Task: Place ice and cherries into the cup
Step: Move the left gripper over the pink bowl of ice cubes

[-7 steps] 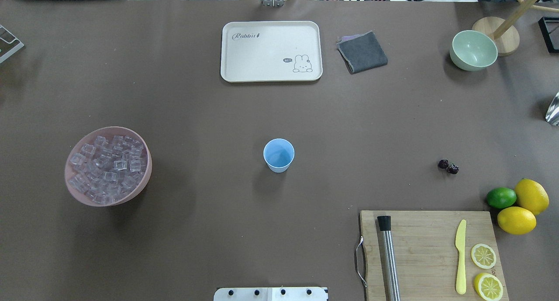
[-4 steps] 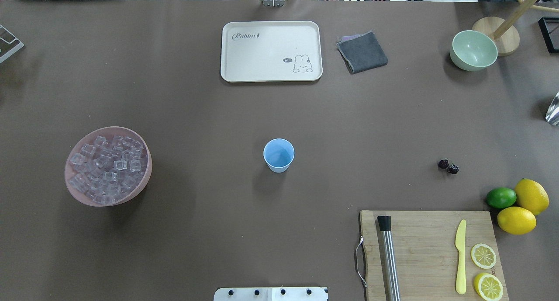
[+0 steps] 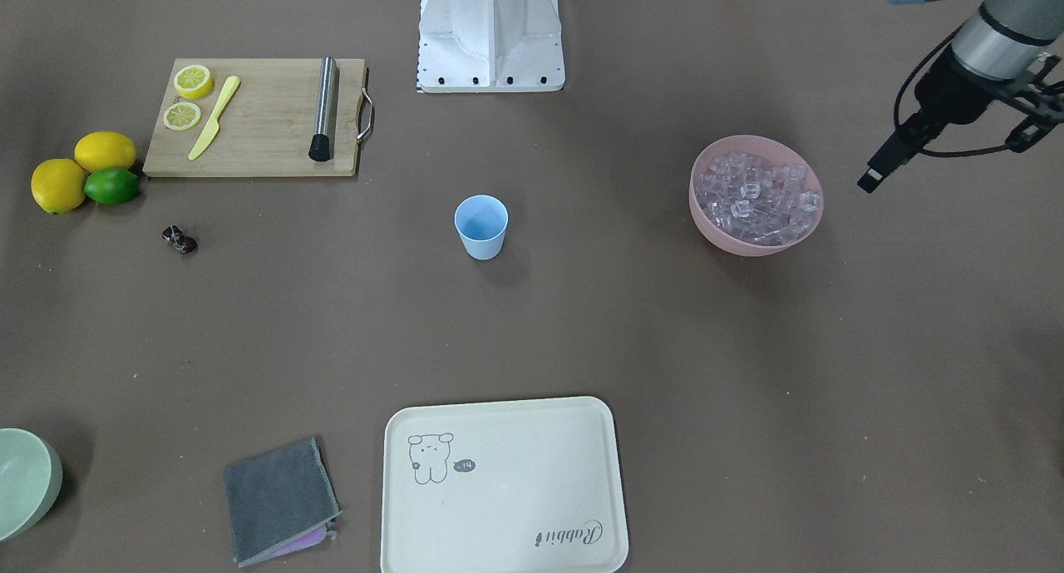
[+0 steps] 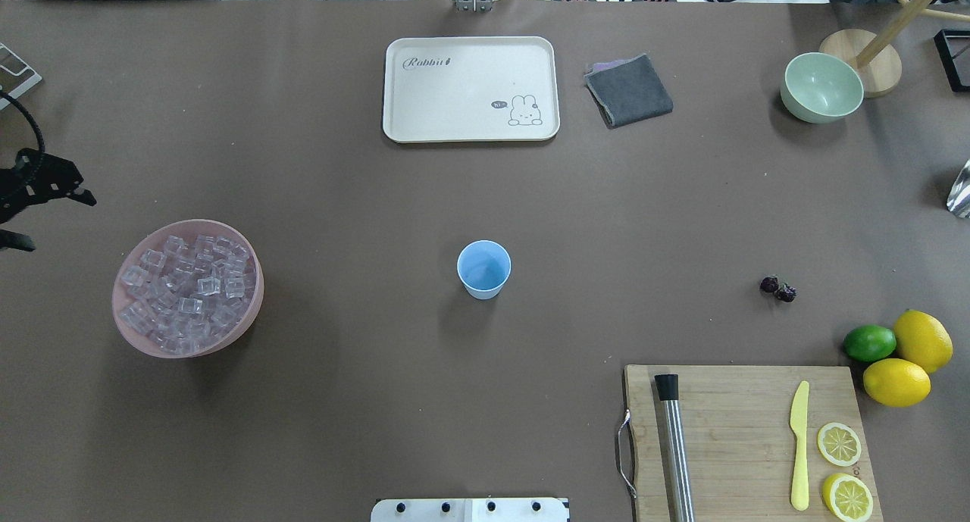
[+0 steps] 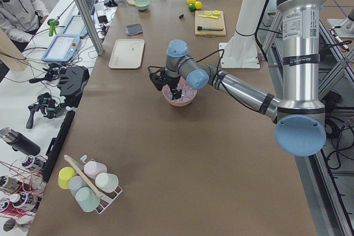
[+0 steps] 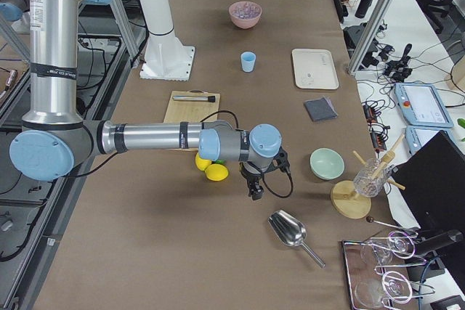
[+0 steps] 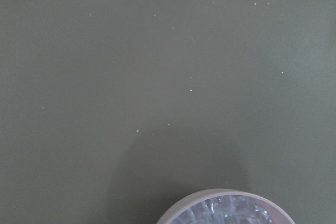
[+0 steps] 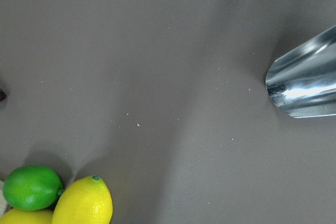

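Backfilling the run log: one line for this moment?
cup empty | ice in pink bowl | cherries on table | left claw open near bowl

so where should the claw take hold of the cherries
Come straight down on the cherries and close across the narrow width of the cluster, at its middle where the two round fruits meet. They lie low on the table, so a side approach would likely scrape the surface. In the overhead view the pair runs roughly left to right, so close front to back.

Open table (image 4: 364,204) lies all round the cup (image 4: 483,268); pink bowl (image 4: 189,348) stands well aside.
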{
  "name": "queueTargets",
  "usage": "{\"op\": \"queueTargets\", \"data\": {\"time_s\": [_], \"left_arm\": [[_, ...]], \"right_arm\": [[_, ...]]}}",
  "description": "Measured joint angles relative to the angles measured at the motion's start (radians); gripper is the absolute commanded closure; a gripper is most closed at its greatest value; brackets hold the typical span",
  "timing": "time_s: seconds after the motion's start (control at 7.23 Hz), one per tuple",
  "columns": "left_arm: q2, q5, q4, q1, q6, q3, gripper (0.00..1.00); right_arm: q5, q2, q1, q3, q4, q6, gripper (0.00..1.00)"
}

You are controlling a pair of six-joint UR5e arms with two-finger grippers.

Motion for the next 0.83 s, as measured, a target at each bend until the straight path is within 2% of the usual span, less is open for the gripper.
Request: {"op": "queueTargets", "data": {"time_s": [0.28, 0.55, 0.83], "left_arm": [[-0.031, 0.091, 0.003, 0.108, -0.186, -0.005, 0.06], [-0.030, 0.178, 0.004, 0.187, -0.272, -0.003, 0.07], [-0.014, 0.220, 0.005, 0.214, -0.311, 0.002, 0.08]], "right_arm": [[0.002, 0.000, -0.001, 0.000, -0.001, 0.007, 0.00], [0.003, 0.000, -0.002, 0.000, -0.001, 0.011, 0.00], [0.002, 0.000, -0.002, 0.000, -0.001, 0.011, 0.00]]}}
